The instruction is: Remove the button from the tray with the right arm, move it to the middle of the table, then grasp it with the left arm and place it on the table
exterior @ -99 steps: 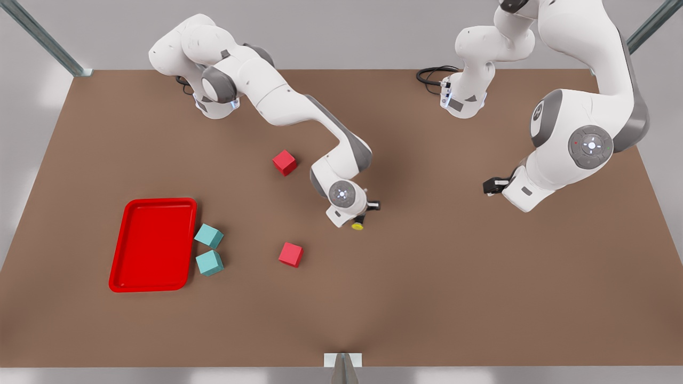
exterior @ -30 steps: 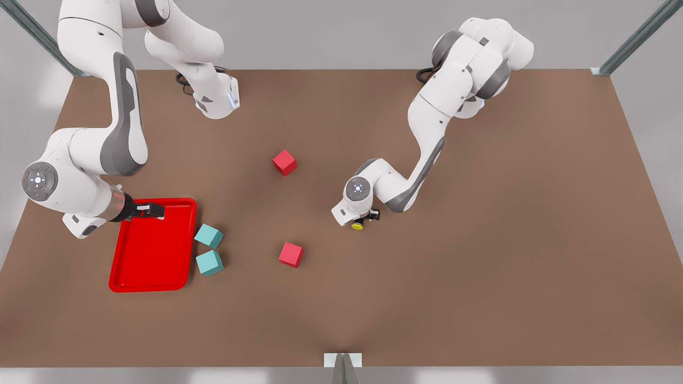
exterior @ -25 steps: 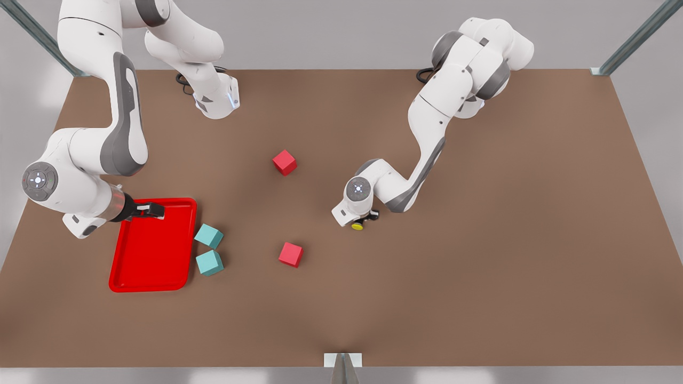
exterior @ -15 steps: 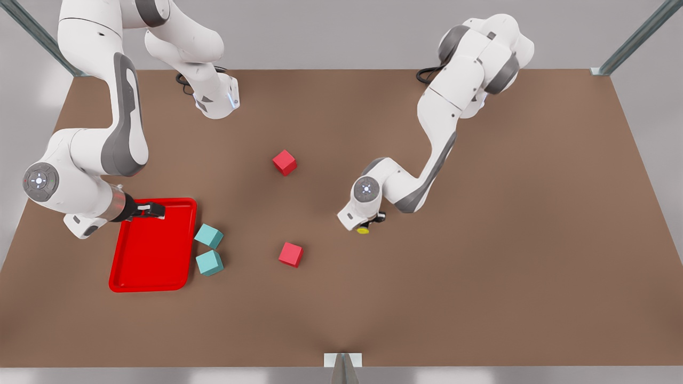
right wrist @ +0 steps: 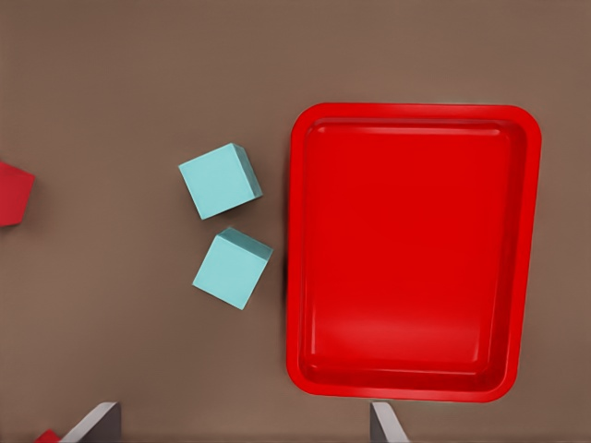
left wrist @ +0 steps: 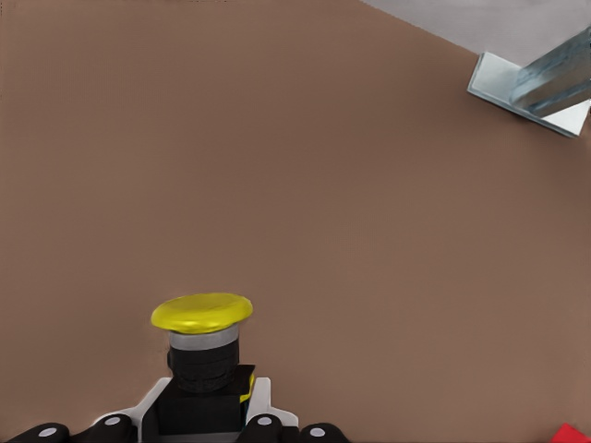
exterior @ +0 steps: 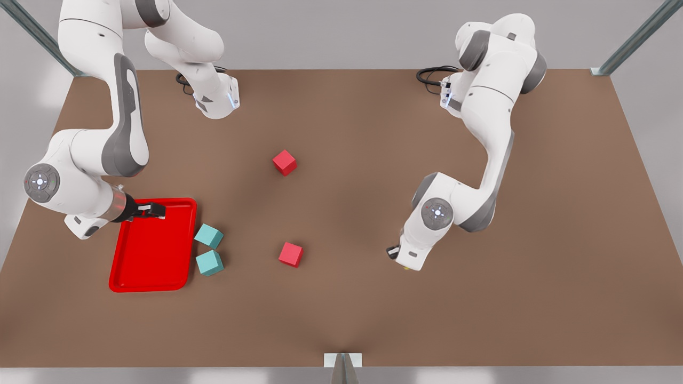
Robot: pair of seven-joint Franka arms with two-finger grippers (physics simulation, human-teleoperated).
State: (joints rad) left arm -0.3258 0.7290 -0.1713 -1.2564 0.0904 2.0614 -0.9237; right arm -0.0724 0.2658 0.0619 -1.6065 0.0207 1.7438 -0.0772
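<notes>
The button (left wrist: 201, 314), a yellow cap on a black base, sits upright between the fingers of my left gripper (left wrist: 203, 426), which is shut on its base. In the front view this gripper (exterior: 403, 260) hangs low over the table (exterior: 507, 320), right of the middle, and a sliver of the yellow button (exterior: 406, 268) peeks out under it. My right gripper (exterior: 152, 209) hovers open over the far corner of the red tray (exterior: 155, 256) at the front view's left. The tray (right wrist: 416, 258) has nothing in it.
Two teal cubes (exterior: 208, 236) (exterior: 209, 262) lie against the tray's right side. One red cube (exterior: 284, 162) lies toward the back of the middle, another (exterior: 291, 254) nearer the front. A metal bracket (exterior: 342, 360) stands at the front edge.
My left arm has carried the button from the table's middle toward the front view's right and nearer the front edge. The right arm, which held the button there earlier, stays still over the tray.
</notes>
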